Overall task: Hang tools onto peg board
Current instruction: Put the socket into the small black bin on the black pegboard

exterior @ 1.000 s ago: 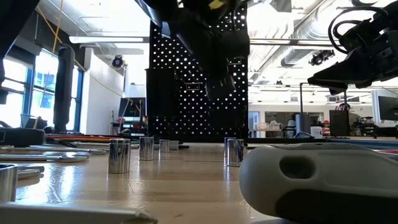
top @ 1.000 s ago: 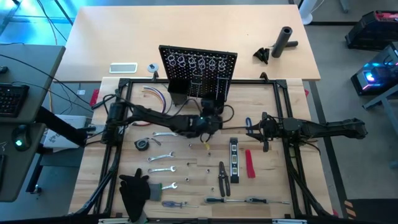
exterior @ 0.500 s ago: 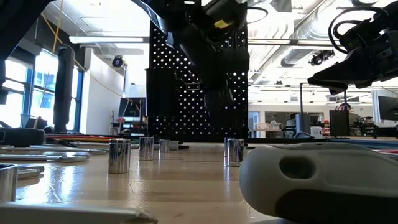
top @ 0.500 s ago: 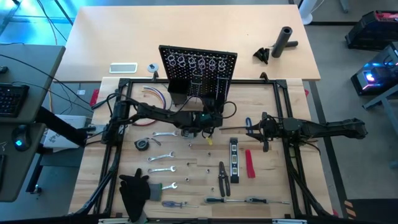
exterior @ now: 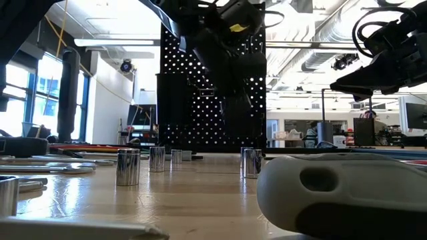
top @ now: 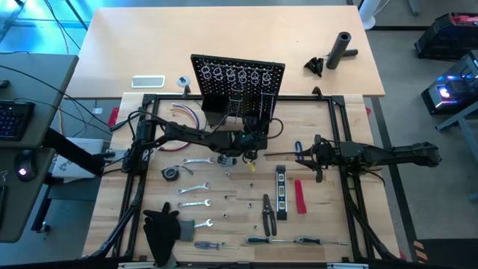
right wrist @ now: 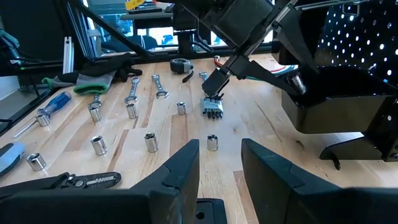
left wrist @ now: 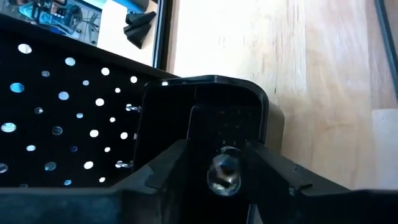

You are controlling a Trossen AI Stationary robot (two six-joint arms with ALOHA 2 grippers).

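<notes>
Socket (left wrist: 224, 175) between left hand (left wrist: 214, 163) fingers

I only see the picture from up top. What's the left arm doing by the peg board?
Observer: Its wrist camera shows a little silver socket between the left gripper's fingers, right at a black bin on the peg board.
Operator: Is it squeezing it?
Observer: No, the fingers stand apart from the socket.
Operator: And the other arm?
Observer: The right gripper is open, with nothing in it.
</notes>
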